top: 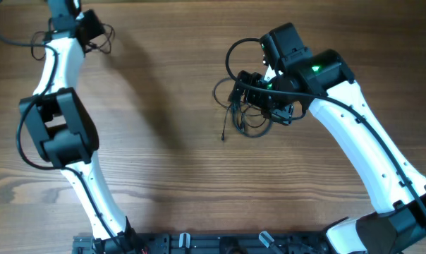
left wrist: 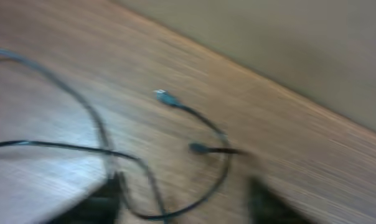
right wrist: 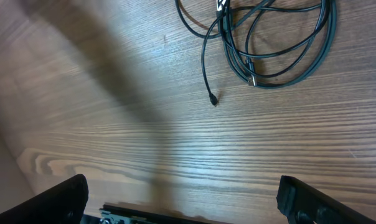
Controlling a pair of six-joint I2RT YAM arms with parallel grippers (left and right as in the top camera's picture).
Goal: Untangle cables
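Overhead: cables (top: pixel 245 116) bunched in loose coil right of centre on table (top: pixel 163 176). Right gripper (top: pixel 254 93) hangs over coil's upper edge, placed to pick a strand. Left gripper (top: pixel 92 28) at far corner, well apart.

Left wrist: blurred. Lone cord (left wrist: pixel 219 168) loops before my fingers (left wrist: pixel 107 199). Jaws look released, probably empty.

Right wrist: jaws spread wide, nothing held. Coil ahead, loose plug end (right wrist: pixel 213 99) trailing my way, likely easiest first pull.

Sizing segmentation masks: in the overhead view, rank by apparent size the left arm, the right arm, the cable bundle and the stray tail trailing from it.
1. right arm, then left arm.
2. cable bundle, partly under the right arm.
3. stray tail.
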